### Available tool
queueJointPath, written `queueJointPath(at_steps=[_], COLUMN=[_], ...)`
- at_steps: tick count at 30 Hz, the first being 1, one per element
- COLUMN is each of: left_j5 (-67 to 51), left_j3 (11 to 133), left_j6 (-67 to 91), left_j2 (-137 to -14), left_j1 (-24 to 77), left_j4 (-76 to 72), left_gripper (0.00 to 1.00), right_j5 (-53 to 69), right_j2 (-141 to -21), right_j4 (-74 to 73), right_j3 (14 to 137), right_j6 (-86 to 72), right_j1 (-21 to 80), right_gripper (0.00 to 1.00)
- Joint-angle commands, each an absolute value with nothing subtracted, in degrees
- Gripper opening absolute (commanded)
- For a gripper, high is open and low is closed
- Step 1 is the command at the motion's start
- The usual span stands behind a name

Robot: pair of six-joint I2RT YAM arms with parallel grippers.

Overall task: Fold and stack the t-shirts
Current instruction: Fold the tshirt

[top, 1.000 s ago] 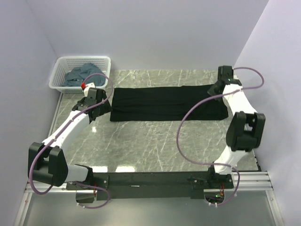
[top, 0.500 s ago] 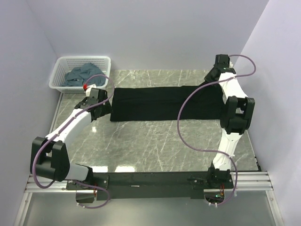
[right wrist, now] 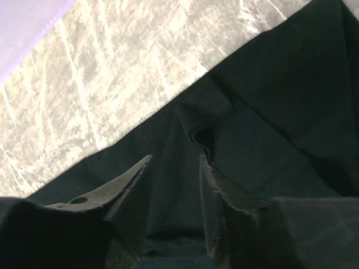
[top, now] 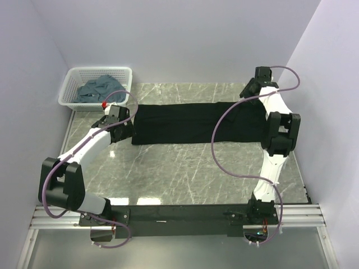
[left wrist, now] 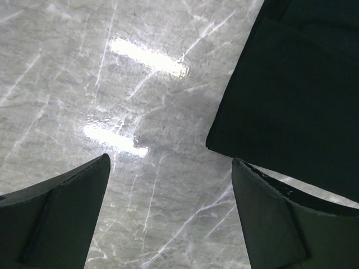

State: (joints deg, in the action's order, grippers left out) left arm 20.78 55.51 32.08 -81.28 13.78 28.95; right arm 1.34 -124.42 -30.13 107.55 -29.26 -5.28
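Note:
A large black t-shirt (top: 190, 123) lies folded into a long strip across the middle of the marble table. My right gripper (top: 247, 91) hovers over its far right corner. In the right wrist view that gripper (right wrist: 176, 158) stands open, with rumpled black cloth (right wrist: 269, 134) under and between the fingers. My left gripper (top: 124, 133) sits at the strip's left end. It is wide open (left wrist: 170, 159) over bare marble, with the shirt's near-left corner (left wrist: 291, 84) just beyond its right finger. Slate blue-grey t-shirts (top: 100, 88) lie bunched in the basket.
The white lattice basket (top: 72, 78) stands at the far left corner against the wall. Lilac walls close in the table on the left, back and right. The table's marble top (top: 185, 168) lies between the shirt and the arm bases.
My right gripper has opened and let go of the black shirt, after the arm swung toward the far right corner. My left gripper has stayed at the shirt's left end.

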Motion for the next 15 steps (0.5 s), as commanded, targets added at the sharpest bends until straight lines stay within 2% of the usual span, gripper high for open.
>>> queueJointPath(at_steps=[1, 9, 15], left_j5=[19.3, 15.5, 9.7], left_j3=[56.5, 56.9, 57.4], left_j6=[31.4, 34.9, 39.8], left_j2=[-81.6, -84.5, -89.6], left_j1=[13.5, 13.6, 13.5], left_j4=[28.7, 29.9, 28.8], left_gripper=[0.95, 0.96, 0.96], right_j5=[0.1, 5.9, 11.9], right_j2=[-117.5, -98.4, -96.2], right_j4=[-31.6, -25.9, -21.4], right_j3=[105.2, 77.5, 67.0], right_j6=[-27.4, -32.9, -37.4], right_j1=[-7.7, -20.8, -29.6], right_gripper=[0.46, 0.47, 0.45])
